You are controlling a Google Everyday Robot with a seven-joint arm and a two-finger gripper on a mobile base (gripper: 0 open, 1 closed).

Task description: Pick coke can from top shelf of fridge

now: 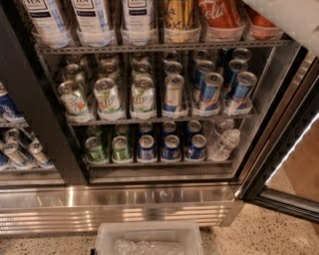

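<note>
The fridge stands open in front of me. Its top shelf runs along the top of the view, with clear cup holders. A red coke can stands in a holder right of a gold-yellow can. A second coke can stands further right, partly covered by a white part of my arm in the top right corner. My gripper itself is out of view, past the top edge.
White tea cans fill the left of the top shelf. Lower racks hold 7up cans, blue cans and water bottles. The glass door hangs open at right. A clear plastic bin sits on the floor.
</note>
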